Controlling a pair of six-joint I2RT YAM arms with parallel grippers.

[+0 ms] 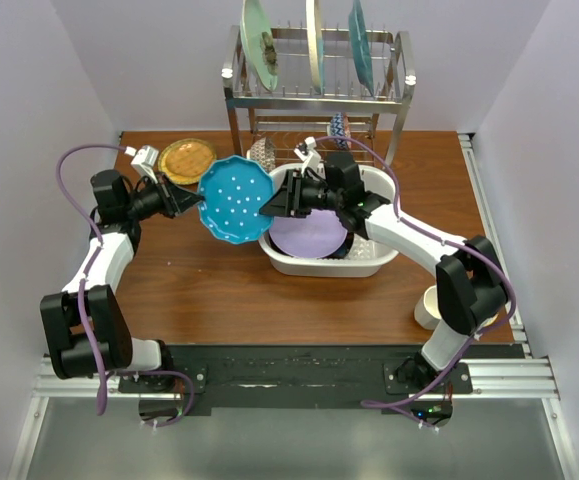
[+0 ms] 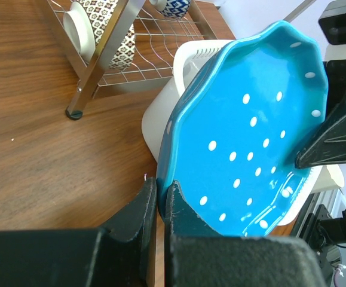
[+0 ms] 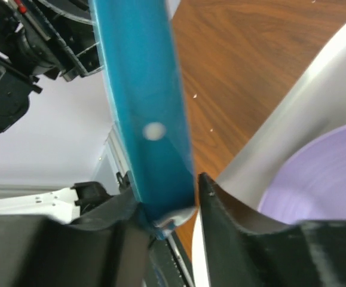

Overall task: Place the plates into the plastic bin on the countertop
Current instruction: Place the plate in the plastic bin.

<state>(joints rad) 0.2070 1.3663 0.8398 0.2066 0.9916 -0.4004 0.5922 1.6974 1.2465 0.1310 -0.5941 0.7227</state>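
The blue dotted plate (image 1: 234, 200) is held on edge above the countertop (image 1: 219, 290), just left of the white plastic bin (image 1: 369, 262). My left gripper (image 1: 191, 203) is shut on its left rim; the left wrist view shows both fingers pinching the plate (image 2: 250, 137). My right gripper (image 1: 269, 200) is open, its jaws astride the plate's right rim (image 3: 143, 89), with a thin gap at one finger. A lavender plate (image 1: 309, 238) lies in the bin and also shows in the right wrist view (image 3: 316, 173). An amber patterned plate (image 1: 186, 160) lies flat behind my left gripper.
A steel wire rack (image 1: 319, 90) stands at the back, holding three bigger teal and cream plates above and patterned bowls (image 2: 101, 30) below. A white cup (image 1: 429, 305) sits on the wood at the front right, near the right arm.
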